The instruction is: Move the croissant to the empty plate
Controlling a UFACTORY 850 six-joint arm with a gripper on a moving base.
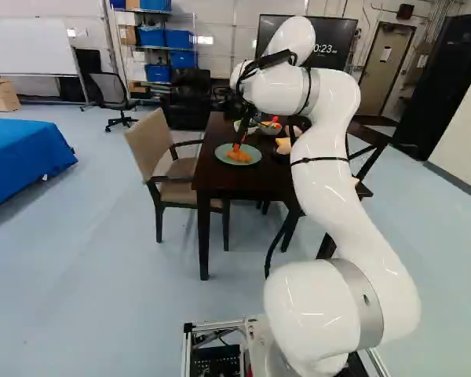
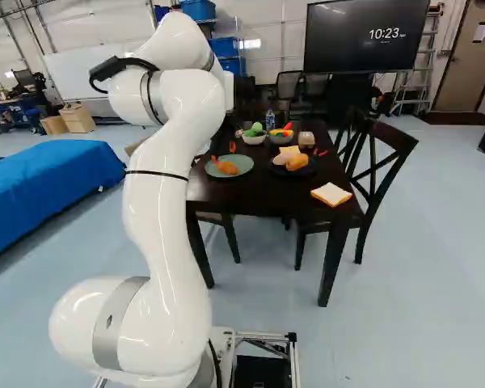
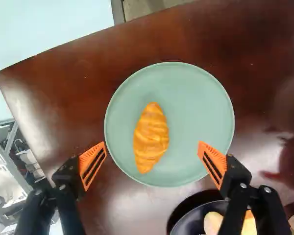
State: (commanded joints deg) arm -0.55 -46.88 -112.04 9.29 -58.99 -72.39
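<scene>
Bread slice [image 2: 331, 194], nearest: whole in the right base view, mostly hidden by the arm [image 1: 322, 173] in the left. Gripper [image 2: 223, 153]: fingers apart above the green plate [image 3: 201, 98]. Croissant [image 3: 151, 138]: golden-orange, ridged, tapered, on that plate toward 8 o'clock (12: ahead of gripper). Black plate [image 3: 191, 221]: 5 o'clock, cut off in the wrist view.

Cannot see most of the gripper [image 2: 223, 153] behind the arm [image 2: 174, 162] in the right base view, nor much of the beige chair [image 1: 149, 141]. In the left base view, can see only part of the big screen [image 1: 330, 51] and a sliver of the bread slice [image 2: 331, 194] past the arm. In the wrist view, find the dark plate [image 3: 190, 221] cut off by the edge, with food partly behind a finger.
</scene>
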